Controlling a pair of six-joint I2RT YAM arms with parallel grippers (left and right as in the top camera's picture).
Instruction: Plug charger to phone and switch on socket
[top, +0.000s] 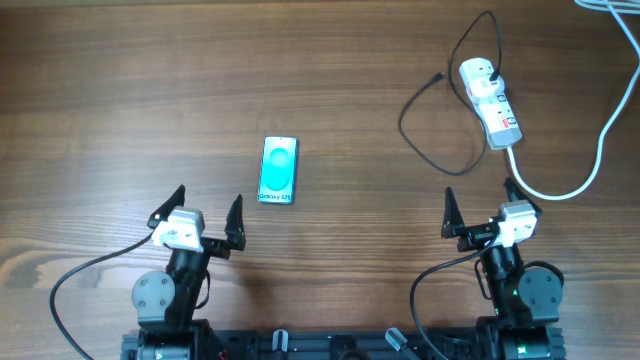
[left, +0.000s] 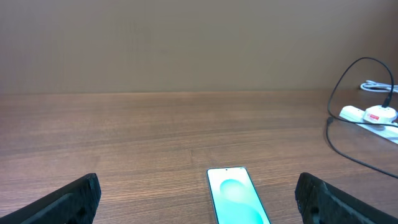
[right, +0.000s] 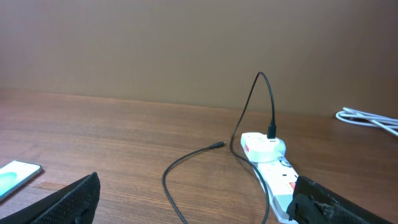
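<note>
The phone (top: 279, 170) lies flat on the wooden table with its cyan screen up, and in the left wrist view the phone (left: 236, 193) sits just ahead between the fingers. My left gripper (top: 208, 197) is open and empty short of it. The charger's white adapter (top: 477, 73) sits plugged into the socket (top: 500, 115) at the far right. Its black cable (top: 402, 126) loops over the table, the plug tip (top: 437, 77) lying free. My right gripper (top: 478, 192) is open and empty, short of the socket (right: 280, 180) and the cable (right: 165, 177).
A thick white cord (top: 600, 150) runs from the socket's near end, curving right and up toward the table's far right corner. The cord (right: 367, 118) also shows at the right of the right wrist view. A plain brown wall stands behind the table.
</note>
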